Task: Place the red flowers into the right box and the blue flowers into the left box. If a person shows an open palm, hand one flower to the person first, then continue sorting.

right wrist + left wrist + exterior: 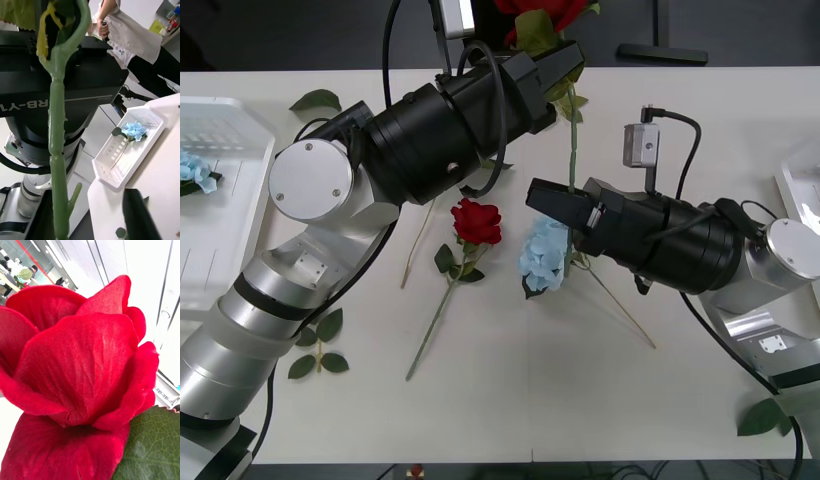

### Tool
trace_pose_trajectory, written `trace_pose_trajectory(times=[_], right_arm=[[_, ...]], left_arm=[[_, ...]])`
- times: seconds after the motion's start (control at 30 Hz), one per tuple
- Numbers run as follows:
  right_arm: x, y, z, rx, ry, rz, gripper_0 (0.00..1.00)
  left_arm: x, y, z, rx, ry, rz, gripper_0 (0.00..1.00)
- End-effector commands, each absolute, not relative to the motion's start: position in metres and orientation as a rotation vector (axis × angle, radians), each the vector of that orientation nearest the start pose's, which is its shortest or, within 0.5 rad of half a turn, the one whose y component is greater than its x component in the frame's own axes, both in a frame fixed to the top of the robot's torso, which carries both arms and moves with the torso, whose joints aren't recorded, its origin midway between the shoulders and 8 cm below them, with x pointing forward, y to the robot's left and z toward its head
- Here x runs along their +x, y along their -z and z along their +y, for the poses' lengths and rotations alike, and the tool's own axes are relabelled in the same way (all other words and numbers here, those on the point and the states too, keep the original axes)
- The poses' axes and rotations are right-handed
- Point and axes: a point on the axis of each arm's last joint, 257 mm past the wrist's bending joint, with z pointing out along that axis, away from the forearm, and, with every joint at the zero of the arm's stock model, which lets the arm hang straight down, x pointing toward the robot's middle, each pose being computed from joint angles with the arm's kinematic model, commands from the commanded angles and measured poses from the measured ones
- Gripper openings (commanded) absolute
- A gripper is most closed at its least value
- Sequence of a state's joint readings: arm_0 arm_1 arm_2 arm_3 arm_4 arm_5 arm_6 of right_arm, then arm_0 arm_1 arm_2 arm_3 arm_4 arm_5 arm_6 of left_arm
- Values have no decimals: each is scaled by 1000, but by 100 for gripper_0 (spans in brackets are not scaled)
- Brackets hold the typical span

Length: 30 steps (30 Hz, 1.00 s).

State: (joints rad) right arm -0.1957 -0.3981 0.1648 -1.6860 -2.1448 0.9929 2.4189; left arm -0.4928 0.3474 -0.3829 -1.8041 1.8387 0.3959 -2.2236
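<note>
The left box [220,200], well off to the outer side of the left end effector [565,62], holds one blue flower [192,172] at its cut-off edge, and the right box [802,180] shows just a rim beyond the right arm. The left end effector is clamped just under the bloom of a red rose [540,12], partly cropped at the far edge. The right end effector [552,200] is closing on the same stem [575,140] lower down; beside it on the counter [510,400] lie a blue hydrangea [542,255] and another red rose [476,222].

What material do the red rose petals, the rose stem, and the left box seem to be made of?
Red rose: probably fabric, matte, a fine weave shows on the petals. Its stem: likely moulded plastic, smooth and slightly glossy, with a seam. Left box: seemingly hard white plastic, with a slotted floor.
</note>
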Motion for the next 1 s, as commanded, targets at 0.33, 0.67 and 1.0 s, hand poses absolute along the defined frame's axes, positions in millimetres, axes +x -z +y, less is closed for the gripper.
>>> trace_pose_trajectory(times=[0.33, 0.67, 1.0], right_arm=[[403, 60, -25, -514, -1564, 1418, 0], [404, 60, -27, -513, -1560, 1415, 0], [407, 58, -31, -507, -1549, 1416, 0]], left_arm=[[452, -59, -68, 435, 1331, 1222, 0], [452, -59, -68, 434, 1329, 1222, 0], [451, -59, -69, 436, 1332, 1222, 0]])
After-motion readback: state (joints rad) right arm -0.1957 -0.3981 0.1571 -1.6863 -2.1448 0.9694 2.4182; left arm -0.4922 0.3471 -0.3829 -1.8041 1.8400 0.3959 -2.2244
